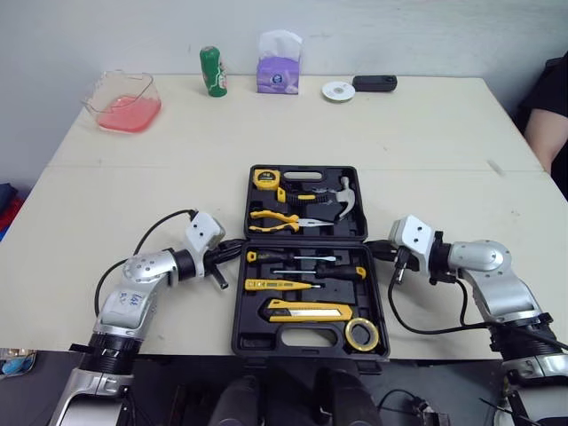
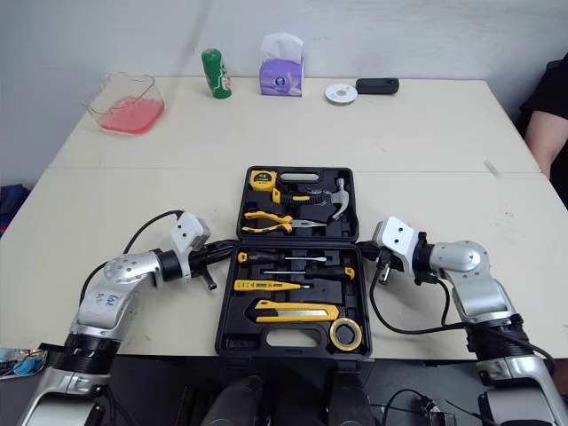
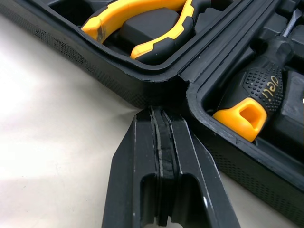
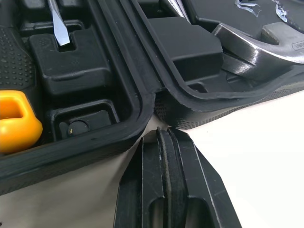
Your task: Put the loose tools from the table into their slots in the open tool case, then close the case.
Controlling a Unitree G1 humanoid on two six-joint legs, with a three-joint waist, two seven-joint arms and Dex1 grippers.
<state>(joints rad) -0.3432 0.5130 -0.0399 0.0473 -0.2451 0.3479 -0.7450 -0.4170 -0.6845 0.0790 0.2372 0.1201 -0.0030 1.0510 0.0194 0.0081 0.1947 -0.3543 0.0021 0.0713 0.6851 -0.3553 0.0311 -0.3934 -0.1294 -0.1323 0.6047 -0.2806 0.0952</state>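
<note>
mid-table: tool case [image 1: 257, 337] is laid open flat, one half at 12 o'clock, the other at 6.
12 o'clock half: tape measure [image 1: 265, 178], pliers [image 1: 275, 220] and hammer [image 1: 344, 197] are seated in slots.
6 o'clock half: screwdrivers [image 1: 302, 259], utility knife [image 1: 306, 310] and yellow tape roll [image 1: 361, 334] are seated too.
left claw [image 3: 160, 116]: pinched fully together on nothing, tips parked at the hinge notch, the case's 9 o'clock.
right claw [image 4: 164, 135]: same deal, pressed together and empty, tips at the hinge notch at 3 o'clock.
far edge: green can [image 1: 212, 71] and tissue box [image 1: 279, 64] are seen around 12 o'clock.

Hammer [image 4: 251, 50] cropped in right wrist view; person [image 1: 548, 111] edge-cropped.
</note>
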